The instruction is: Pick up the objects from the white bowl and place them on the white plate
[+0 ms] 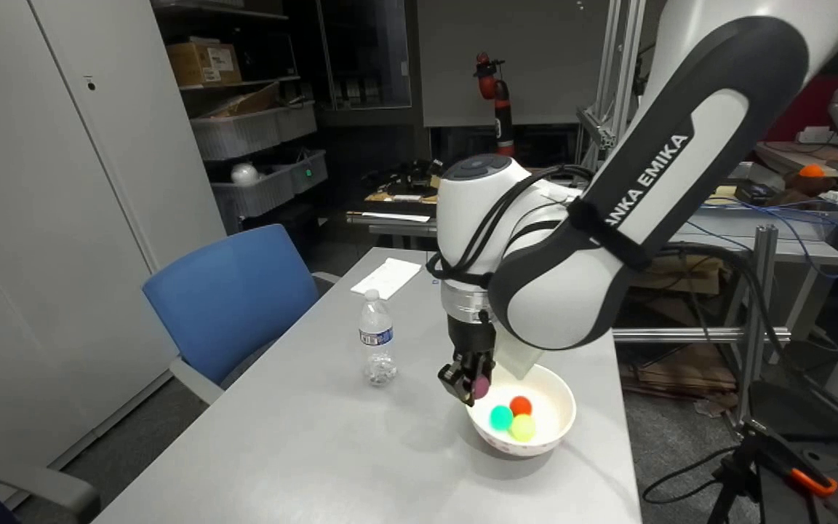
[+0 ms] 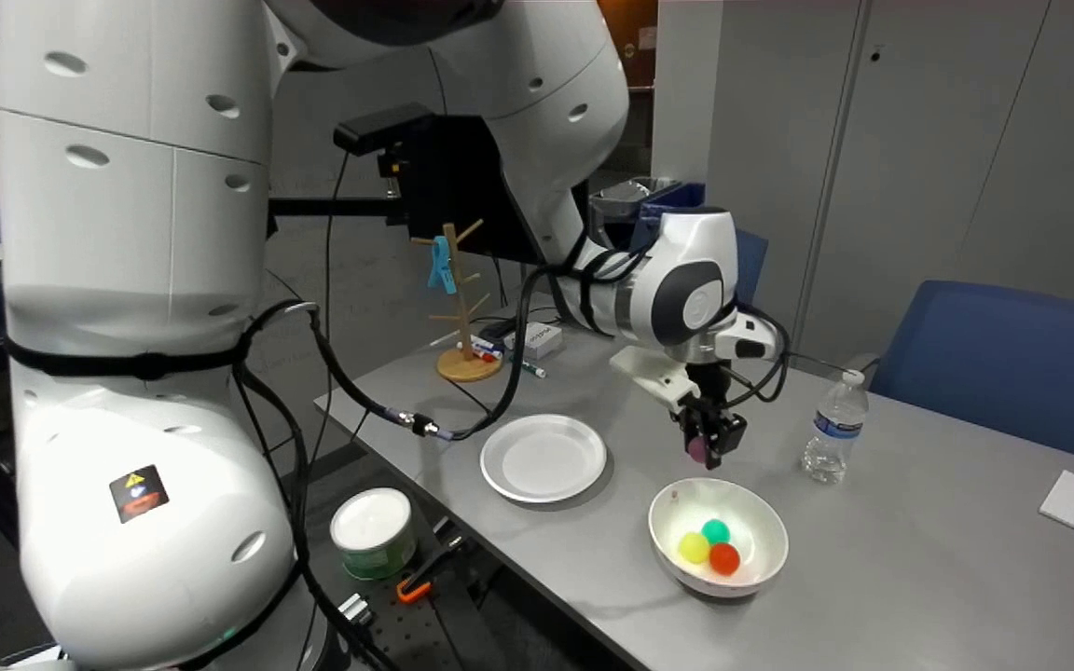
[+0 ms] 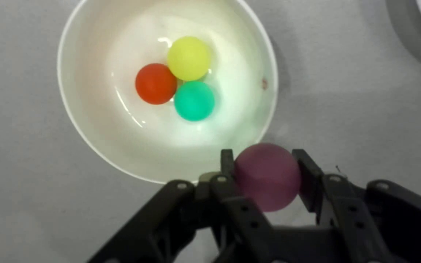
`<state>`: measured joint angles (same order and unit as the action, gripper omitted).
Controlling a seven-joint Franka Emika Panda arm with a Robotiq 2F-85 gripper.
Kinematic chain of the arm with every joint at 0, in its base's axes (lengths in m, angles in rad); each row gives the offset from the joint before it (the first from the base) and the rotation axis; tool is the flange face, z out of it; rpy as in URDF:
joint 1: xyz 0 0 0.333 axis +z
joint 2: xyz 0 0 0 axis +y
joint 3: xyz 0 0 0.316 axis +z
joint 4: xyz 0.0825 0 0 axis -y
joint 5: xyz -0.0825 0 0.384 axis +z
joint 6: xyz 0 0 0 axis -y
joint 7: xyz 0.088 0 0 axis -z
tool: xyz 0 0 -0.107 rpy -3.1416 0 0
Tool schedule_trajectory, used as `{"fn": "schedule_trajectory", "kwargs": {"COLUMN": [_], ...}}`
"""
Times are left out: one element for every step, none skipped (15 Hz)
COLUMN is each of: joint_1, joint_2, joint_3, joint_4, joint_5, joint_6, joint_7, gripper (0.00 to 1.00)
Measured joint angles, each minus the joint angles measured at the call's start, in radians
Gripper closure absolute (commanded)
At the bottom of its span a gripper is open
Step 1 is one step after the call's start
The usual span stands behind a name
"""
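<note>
So, gripper (image 3: 267, 163) had its jaws clamped on a plum-coloured ball (image 3: 268, 180), lower right of centre in the wrist view; in an exterior view that ball showed just above the rim of the white bowl (image 2: 740, 510), apart from it. Red ball (image 3: 155, 84), yellow ball (image 3: 189, 58) and green ball (image 3: 194, 101) lay bunched inside the bowl, upper middle of the wrist view. White plate (image 2: 543, 458) sat lower centre of an exterior view, water bottle (image 2: 835, 431) well to its right.
</note>
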<state>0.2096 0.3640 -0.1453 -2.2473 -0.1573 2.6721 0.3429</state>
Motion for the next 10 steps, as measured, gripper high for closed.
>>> {"fn": "schedule_trajectory", "kwargs": {"joint_1": [0.01, 0.016, 0.017, 0.017, 0.016, 0.015, 0.014, 0.013, 0.012, 0.01], "joint_2": [-0.013, -0.019, -0.021, -0.02, -0.018, -0.012, -0.005, 0.005, 0.017, 0.031], "joint_3": [0.017, 0.037, 0.061, 0.086, 0.112, 0.138, 0.165, 0.19, 0.214, 0.235], "joint_4": [-0.002, -0.003, -0.003, -0.003, -0.005, -0.007, -0.009, -0.01, -0.01, -0.01], "joint_5": [0.0, 0.0, 0.005, 0.012, 0.026, 0.049, 0.077, 0.107, 0.133, 0.156], "joint_6": [0.0, 0.0, 0.0, 0.0, 0.0, 0.0, 0.0, 0.0, 0.0, 0.0], "joint_7": [0.0, 0.0, 0.0, -0.002, -0.005, -0.015, -0.03, -0.047, -0.065, -0.083], "gripper": [0.82, 0.82, 0.82, 0.82, 0.82, 0.82, 0.82, 0.82, 0.82, 0.82]}}
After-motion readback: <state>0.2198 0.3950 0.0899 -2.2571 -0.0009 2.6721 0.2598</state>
